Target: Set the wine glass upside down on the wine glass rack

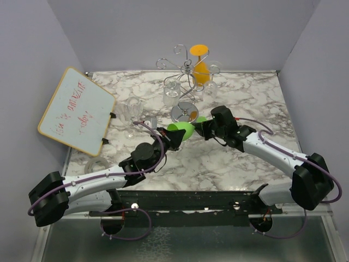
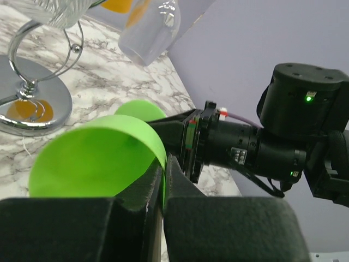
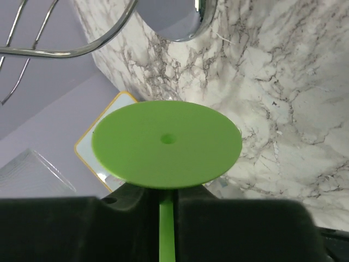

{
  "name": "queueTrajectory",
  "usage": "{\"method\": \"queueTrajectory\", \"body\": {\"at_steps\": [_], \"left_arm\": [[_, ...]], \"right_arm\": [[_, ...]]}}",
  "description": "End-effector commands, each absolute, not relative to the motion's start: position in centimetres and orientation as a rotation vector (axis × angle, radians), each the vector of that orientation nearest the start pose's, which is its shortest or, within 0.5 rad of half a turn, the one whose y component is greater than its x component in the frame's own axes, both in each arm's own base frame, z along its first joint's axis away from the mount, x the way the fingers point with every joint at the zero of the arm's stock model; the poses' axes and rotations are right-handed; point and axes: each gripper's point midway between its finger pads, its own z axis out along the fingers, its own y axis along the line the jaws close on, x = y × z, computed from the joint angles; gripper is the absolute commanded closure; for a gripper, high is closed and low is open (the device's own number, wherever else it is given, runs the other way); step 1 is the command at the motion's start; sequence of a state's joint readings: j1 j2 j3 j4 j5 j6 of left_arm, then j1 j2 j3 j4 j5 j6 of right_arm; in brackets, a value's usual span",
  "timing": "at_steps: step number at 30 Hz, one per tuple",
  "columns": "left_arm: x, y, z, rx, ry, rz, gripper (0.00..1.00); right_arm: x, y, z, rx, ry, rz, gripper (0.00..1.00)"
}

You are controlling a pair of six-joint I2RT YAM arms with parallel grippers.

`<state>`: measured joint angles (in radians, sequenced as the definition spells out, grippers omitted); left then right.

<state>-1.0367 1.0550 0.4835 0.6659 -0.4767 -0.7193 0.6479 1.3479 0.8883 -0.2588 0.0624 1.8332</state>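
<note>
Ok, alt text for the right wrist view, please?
The right gripper is shut on the stem of a green wine glass, whose round foot faces the camera. Beyond lie the marble table and the shiny base of the wine glass rack.

A white marble-patterned table [image 1: 245,90] stands between plain lilac walls [image 1: 32,49]. At its left side a small whiteboard [image 1: 76,111] with a light wooden frame leans tilted against the wall; it carries red handwriting that is too small to read. Just to the right of the board there is a clear wine glass [image 1: 130,112], which seems to stand upright. At the back an orange wine glass [image 1: 200,70] hangs with its foot up, and a clear glass [image 1: 172,91] is near it on the left.
</note>
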Motion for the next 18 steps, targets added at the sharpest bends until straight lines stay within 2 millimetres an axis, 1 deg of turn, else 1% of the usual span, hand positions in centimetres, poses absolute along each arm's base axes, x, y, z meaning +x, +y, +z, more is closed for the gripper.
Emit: {"method": "queueTrajectory", "body": {"at_steps": [1,2,6,9,11,14,16,18], "left_arm": [[23.4,-28.6,26.6,-0.183,1.509,-1.091,0.93],[23.4,-28.5,26.4,-0.188,1.512,-1.091,0.86],[23.0,-27.9,25.3,-0.216,1.534,-1.107,0.58],[22.4,-27.5,24.6,-0.212,1.550,-1.122,0.42],[22.1,-27.4,24.3,-0.198,1.566,-1.122,0.35],[21.6,-27.2,23.8,-0.200,1.606,-1.133,0.27],[20.9,-27.6,24.3,-0.167,1.612,-1.173,0.24],[20.1,-27.9,25.0,-0.139,1.620,-1.215,0.21]], "right_arm": [[31.0,26.4,16.9,1.447,2.086,1.084,0.98],[31.1,26.2,17.3,1.432,2.072,1.083,0.99],[31.2,25.2,18.7,1.363,2.034,1.062,0.99],[31.1,24.2,19.3,1.309,2.000,1.036,0.99],[31.3,24.0,20.0,1.210,1.975,1.050,0.99],[30.8,23.7,21.0,1.015,1.965,1.052,0.99],[30.2,23.0,21.0,0.913,1.966,1.025,0.99],[29.5,22.6,21.4,0.765,1.938,1.020,0.99]]}}
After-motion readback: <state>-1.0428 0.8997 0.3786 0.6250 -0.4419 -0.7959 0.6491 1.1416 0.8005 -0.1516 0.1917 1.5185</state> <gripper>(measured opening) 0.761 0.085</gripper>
